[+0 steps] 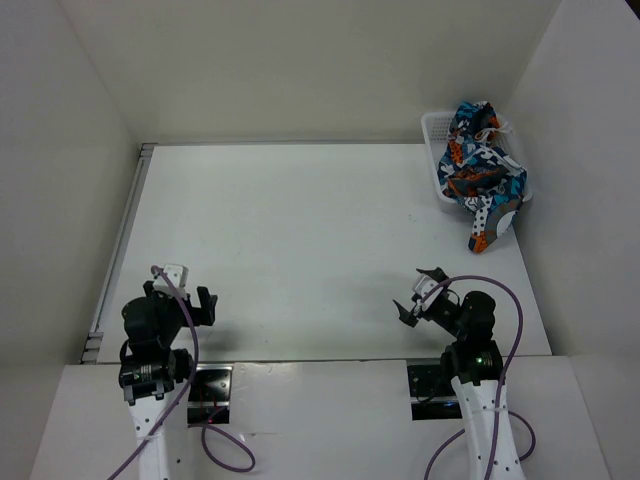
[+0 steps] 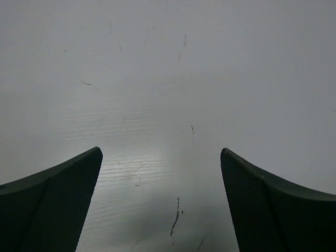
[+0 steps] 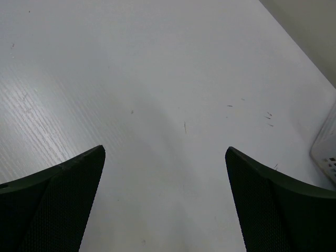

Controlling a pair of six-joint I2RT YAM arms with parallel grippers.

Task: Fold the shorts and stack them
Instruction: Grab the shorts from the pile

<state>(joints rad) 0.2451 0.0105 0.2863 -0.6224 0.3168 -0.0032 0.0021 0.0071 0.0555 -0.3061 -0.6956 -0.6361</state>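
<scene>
One white table (image 1: 300, 250) carries one mesh basket (image 1: 432, 128) at its far right corner. The shorts (image 1: 480, 170) are heaped inside, spilling over the near rim, number unclear. The left arm (image 1: 155, 330) and right arm (image 1: 470, 325) sit well apart from them, both jaws wide, nothing between

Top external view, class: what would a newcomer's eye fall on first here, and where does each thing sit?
The brightly printed shorts stand out most, bunched in a heap that spills over the white basket at the table's far right corner. Next come the two black arms at the near edge. The left gripper and right gripper are both open and hold nothing, over the white table.
</scene>
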